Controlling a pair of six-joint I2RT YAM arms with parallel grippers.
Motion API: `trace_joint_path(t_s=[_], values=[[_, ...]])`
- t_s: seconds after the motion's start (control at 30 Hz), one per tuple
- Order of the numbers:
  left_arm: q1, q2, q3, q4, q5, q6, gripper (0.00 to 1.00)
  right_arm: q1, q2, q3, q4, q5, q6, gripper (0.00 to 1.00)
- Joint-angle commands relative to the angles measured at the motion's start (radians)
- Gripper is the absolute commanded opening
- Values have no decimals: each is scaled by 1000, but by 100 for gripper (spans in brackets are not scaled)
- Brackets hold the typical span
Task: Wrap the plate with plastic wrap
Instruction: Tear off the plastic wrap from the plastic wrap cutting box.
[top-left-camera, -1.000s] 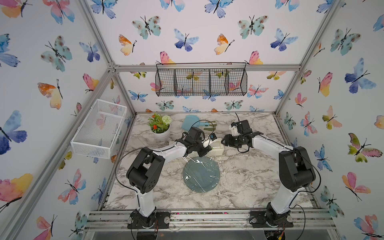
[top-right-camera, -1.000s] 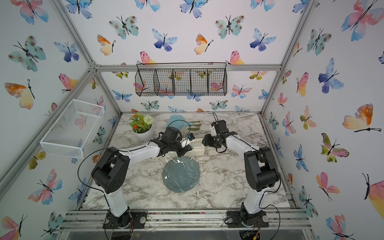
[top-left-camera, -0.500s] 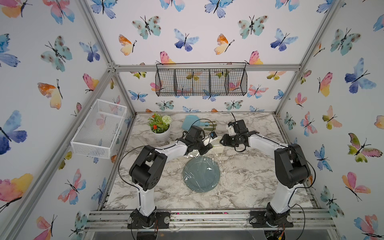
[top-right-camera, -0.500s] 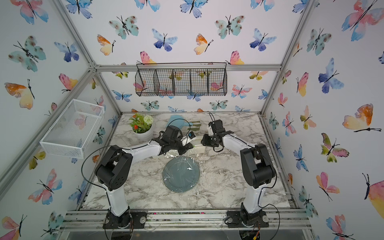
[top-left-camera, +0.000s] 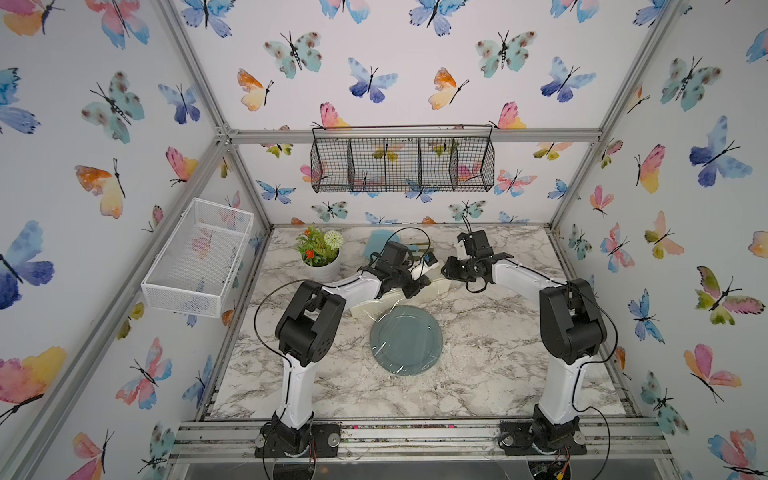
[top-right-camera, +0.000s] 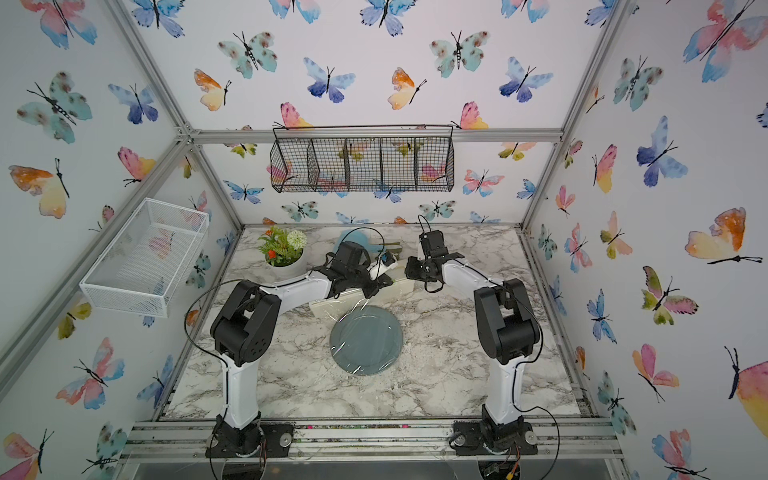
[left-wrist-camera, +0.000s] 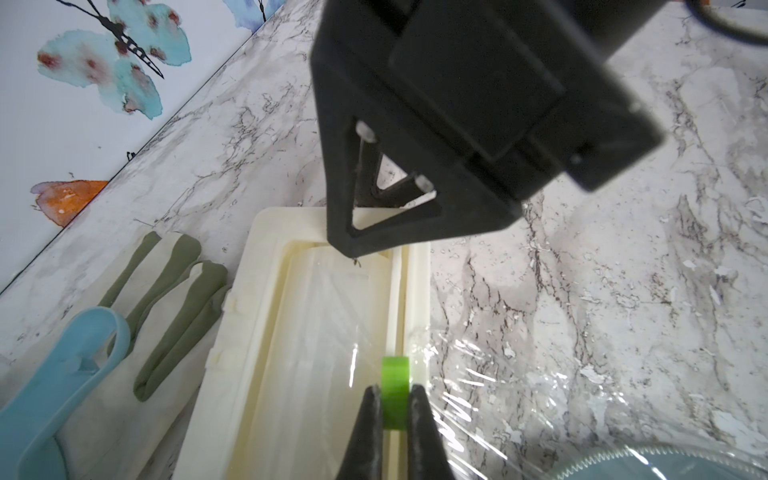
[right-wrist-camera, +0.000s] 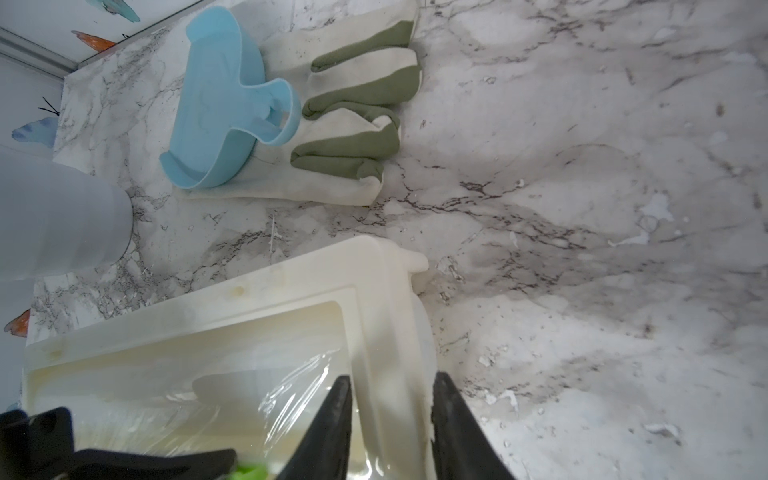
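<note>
Between butterfly-papered walls (top-left-camera: 104, 232), the plate (top-left-camera: 406, 340) sits on a marble tabletop (top-left-camera: 494, 365).

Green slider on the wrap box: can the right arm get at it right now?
Probably not. The left gripper is shut on the green slider, covering its sides, and the right gripper is itself clamped on the end of the wrap box. Both would have to let go first.
</note>
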Motion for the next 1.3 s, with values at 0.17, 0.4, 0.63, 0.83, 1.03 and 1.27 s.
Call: trace_joint_path(t_s=[0.17, 0.4, 0.63, 0.83, 1.03, 1.27], values=[[3, -36, -149, -95, -121, 28, 0, -26, 149, -45, -210, 194, -31, 34], [17, -36, -128, -171, -157, 19, 0, -46, 150, -51, -234, 234, -45, 35], [40, -102, -140, -276, -182, -16, 0, -53, 160, -50, -237, 231, -48, 35], [46, -89, -119, -414, -198, -28, 0, -52, 168, -41, -240, 232, -53, 35], [49, -155, -173, -416, -290, -25, 0, -56, 169, -33, -247, 237, -61, 35], [63, -219, -207, -475, -395, -22, 0, -56, 181, -9, -252, 224, -65, 35]])
